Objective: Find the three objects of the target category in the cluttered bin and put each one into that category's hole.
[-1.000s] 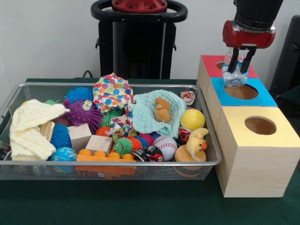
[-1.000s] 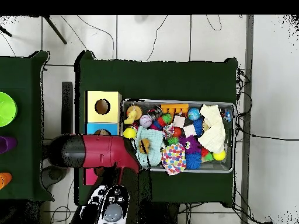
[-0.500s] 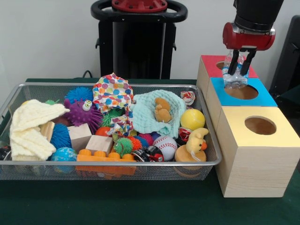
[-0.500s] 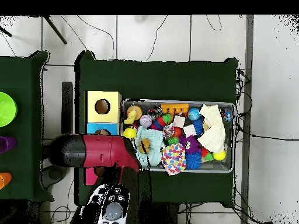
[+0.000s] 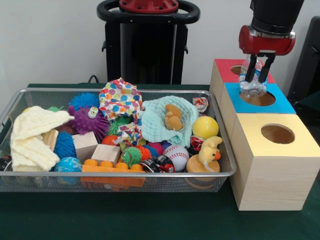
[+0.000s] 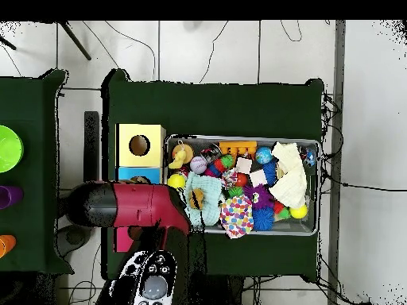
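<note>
My gripper (image 5: pixel 257 75) hangs over the blue-topped box (image 5: pixel 280 104), shut on a wrinkly see-through plastic piece (image 5: pixel 251 86). The piece hangs just over the left part of the round hole (image 5: pixel 258 99), its lower end near the hole's rim. The wire mesh bin (image 5: pixel 125 174) stands left of the boxes, full of toys. No other see-through plastic piece shows among the clutter. In the overhead view my red arm (image 6: pixel 139 208) covers the gripper and most of the blue top (image 6: pixel 125 174); the bin (image 6: pixel 238 140) lies to its right.
A red-topped box (image 5: pixel 225 67) stands behind the blue one and a yellow-topped box (image 5: pixel 277 145) in front. The bin holds a yellow cloth (image 5: pixel 35 135), a purple spiky ball (image 5: pixel 89 119), a dotted cloth (image 5: pixel 120 100), a baseball (image 5: pixel 176 155) and crushed cans (image 5: pixel 200 104).
My gripper has shifted slightly to the right with the plastic piece, staying over the blue box's hole. The things in the bin have not moved.
</note>
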Available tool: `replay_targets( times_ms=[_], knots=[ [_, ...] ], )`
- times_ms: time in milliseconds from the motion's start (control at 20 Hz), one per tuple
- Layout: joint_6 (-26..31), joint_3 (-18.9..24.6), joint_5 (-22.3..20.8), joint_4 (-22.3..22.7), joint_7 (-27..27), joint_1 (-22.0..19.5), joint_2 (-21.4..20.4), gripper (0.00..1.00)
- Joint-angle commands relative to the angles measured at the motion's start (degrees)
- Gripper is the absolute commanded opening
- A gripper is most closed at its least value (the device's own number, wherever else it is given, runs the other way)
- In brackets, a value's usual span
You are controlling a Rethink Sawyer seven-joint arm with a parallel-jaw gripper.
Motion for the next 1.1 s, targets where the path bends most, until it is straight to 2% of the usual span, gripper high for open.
replay_targets(
  times_ms=[50,1100],
  knots=[
    [-4.11,2.36,2.00,0.74,13.64,-0.81,1.73,0.00],
    [-6.02,2.45,2.72,1.73,14.23,-0.41,2.03,0.00]
  ],
)
